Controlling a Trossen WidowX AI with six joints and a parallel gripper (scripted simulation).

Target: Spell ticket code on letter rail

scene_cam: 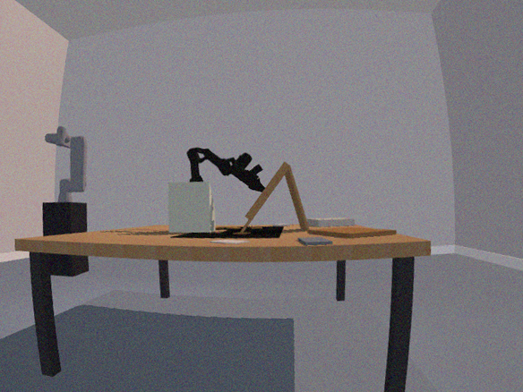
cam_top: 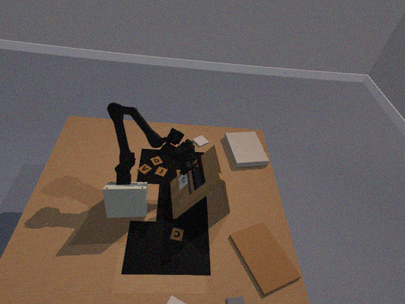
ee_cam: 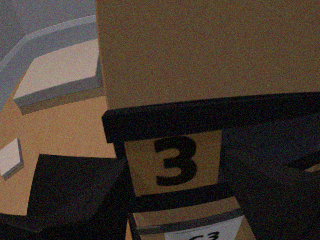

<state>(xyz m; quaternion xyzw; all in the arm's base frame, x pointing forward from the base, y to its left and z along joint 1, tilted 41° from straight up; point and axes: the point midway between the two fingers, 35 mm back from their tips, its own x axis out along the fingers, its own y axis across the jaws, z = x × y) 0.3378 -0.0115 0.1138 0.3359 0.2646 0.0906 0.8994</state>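
My gripper [cam_top: 188, 168] [scene_cam: 263, 190] [ee_cam: 175, 159] is shut on the tile marked 3 [ee_cam: 172, 175]. The tile stands upright to the reader between the dark upper and lower lips of the rail [cam_top: 198, 178] [ee_cam: 200, 118], at the rail's left end in the wrist view. The rail is on the tilted wooden board [cam_top: 214, 161] [scene_cam: 268, 193] [ee_cam: 210, 55]. The ticket [cam_top: 183, 180] [ee_cam: 200, 235] is below; only "C3" shows, partly cut off. A C-like tile [cam_top: 176, 234] lies on the black mat [cam_top: 143, 258]. Other loose tiles [cam_top: 156, 160] [cam_top: 144, 168] [cam_top: 160, 171] lie near the arm.
A pale box [cam_top: 126, 201] [scene_cam: 189, 207] stands by the arm's base. A white block [cam_top: 247, 149] [ee_cam: 60, 72] and a small white piece [cam_top: 200, 140] [ee_cam: 11, 157] lie beyond the board. A flat wooden slab [cam_top: 264, 258] and a grey piece [cam_top: 235, 300] lie nearer the front.
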